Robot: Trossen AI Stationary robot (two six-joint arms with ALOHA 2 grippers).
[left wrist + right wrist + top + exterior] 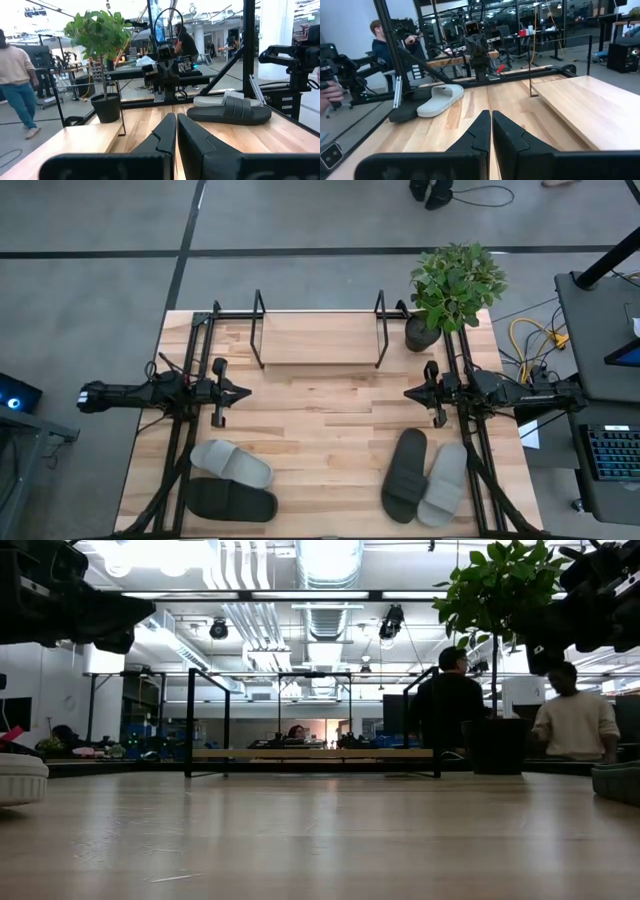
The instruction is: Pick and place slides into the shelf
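Nothing is being carried yet: both arms are hovering over the middle of the tabletop (pixel 320 405), facing each other, and all four slides are still lying at the near edge. The left gripper (pixel 240 391) is holding its jaws pressed together on nothing, and the right gripper (pixel 410 392) is doing the same.

On the left side, a light grey slide (pixel 231 462) is lying beside a black slide (pixel 232 500), the two touching or nearly so. On the right, a dark slide (pixel 405 474) and a light grey slide (pixel 444 483) are lying side by side, heels pointing roughly toward the shelf (pixel 320 340), which is standing empty at the far edge next to a potted plant (pixel 455 290).

The slides are probably light, rubbery and flexible, so the soles are likely going to bend if pinched at one end. The wide strap is looking like the best hold: it arches clear of the sole, giving the jaws something to close around. The material should be grippy rather than slippery, though from overhead the strap's thickness is hard to judge.
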